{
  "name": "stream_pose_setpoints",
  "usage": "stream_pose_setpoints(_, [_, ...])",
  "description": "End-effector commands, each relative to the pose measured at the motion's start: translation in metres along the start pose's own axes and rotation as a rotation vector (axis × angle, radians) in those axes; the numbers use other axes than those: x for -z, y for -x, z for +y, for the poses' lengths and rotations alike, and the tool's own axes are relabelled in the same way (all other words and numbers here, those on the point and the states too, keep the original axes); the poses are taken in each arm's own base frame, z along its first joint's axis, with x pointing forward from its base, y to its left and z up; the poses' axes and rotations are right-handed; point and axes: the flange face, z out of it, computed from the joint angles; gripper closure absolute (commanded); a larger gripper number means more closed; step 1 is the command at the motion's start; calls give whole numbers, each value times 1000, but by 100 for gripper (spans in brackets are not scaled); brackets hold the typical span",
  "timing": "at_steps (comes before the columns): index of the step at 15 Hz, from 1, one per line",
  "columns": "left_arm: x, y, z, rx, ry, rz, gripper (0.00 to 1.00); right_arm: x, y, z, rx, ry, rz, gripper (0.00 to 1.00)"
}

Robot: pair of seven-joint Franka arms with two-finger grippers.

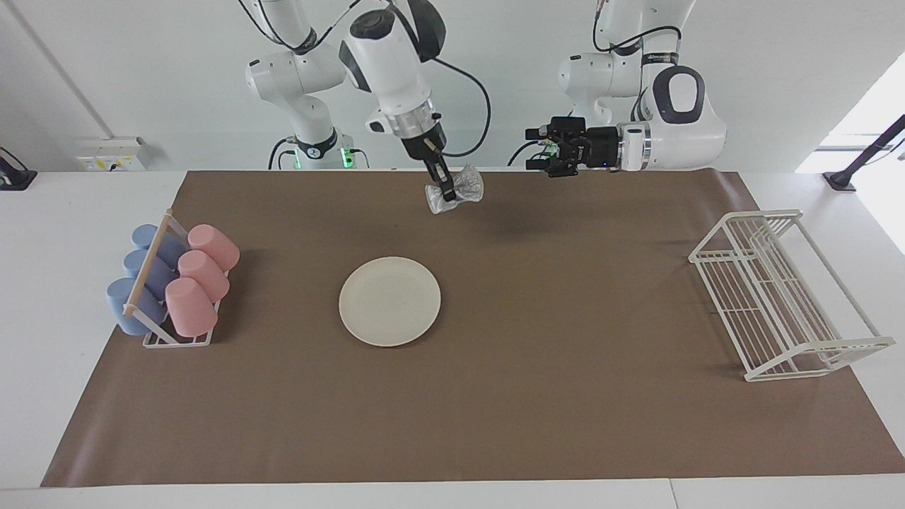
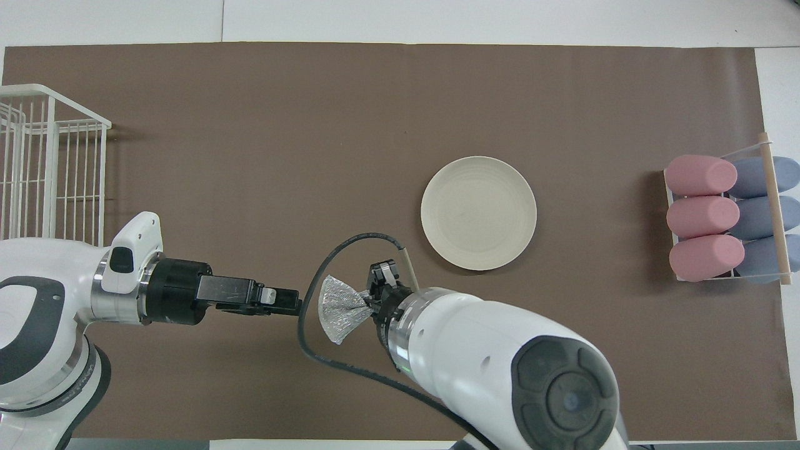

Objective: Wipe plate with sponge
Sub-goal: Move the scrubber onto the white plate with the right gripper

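Silvery speckled mesh sponge (image 1: 454,189), pinched only at its waist by the clenched right end effector (image 1: 446,196), is dangling over brown bench (image 1: 565,396) at one o'clock from the round cream-white plate (image 1: 389,301), risking slipping mid-carry, while the released left end effector (image 1: 536,148) is waiting.

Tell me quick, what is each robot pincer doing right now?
Left pincer: open, holding nothing, up over the robots' edge of the brown mat.
Right pincer: shut on the sponge, up in the air, not yet over the plate.
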Motion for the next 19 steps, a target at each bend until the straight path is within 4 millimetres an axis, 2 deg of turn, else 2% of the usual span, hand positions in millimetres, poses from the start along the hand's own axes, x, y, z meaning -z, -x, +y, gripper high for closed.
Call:
stream_pose_setpoints(1, [8, 2, 2, 20, -98, 31, 0, -74, -54, -8, 67, -45, 26, 100])
stream_pose_setpoints(3, [14, -2, -2, 24, -180, 52, 0, -108, -84, -2, 93, -72, 46, 100])
stream_pose_setpoints(4, [18, -6, -3, 43, -230, 66, 0, -127, -90, 1, 106, -51, 44, 100])
stream_pose_setpoints(5, [18, -10, -6, 63, -305, 78, 0, -137, -96, 3, 125, -42, 46, 100])
stream_pose_setpoints(7, [23, -14, -13, 59, -417, 111, 0, -140, -121, 6, 131, -30, 55, 100])
stream_pose_setpoints(9, [28, -14, -19, 56, -484, 106, 0, -147, -132, 10, 141, -13, 57, 100])
stream_pose_setpoints(10, [35, -16, -26, 64, -555, 104, 0, -153, -149, 13, 167, -3, 62, 100])
stream_pose_setpoints(12, [44, -22, -27, 68, -671, 150, 0, -155, -197, 21, 244, -17, 92, 100])
stream_pose_setpoints(14, [46, -30, -33, 105, -772, 219, 0, -152, -224, 23, 289, -26, 108, 100])
stream_pose_setpoints(15, [38, -30, -34, 109, -849, 214, 0, -153, -225, 25, 276, -23, 105, 100])
stream_pose_setpoints(17, [25, -29, -37, 96, -1028, 221, 0, -160, -212, 29, 241, -21, 96, 100])
stream_pose_setpoints(19, [24, -30, -39, 130, -1124, 255, 0, -167, -180, 26, 208, -35, 88, 100])
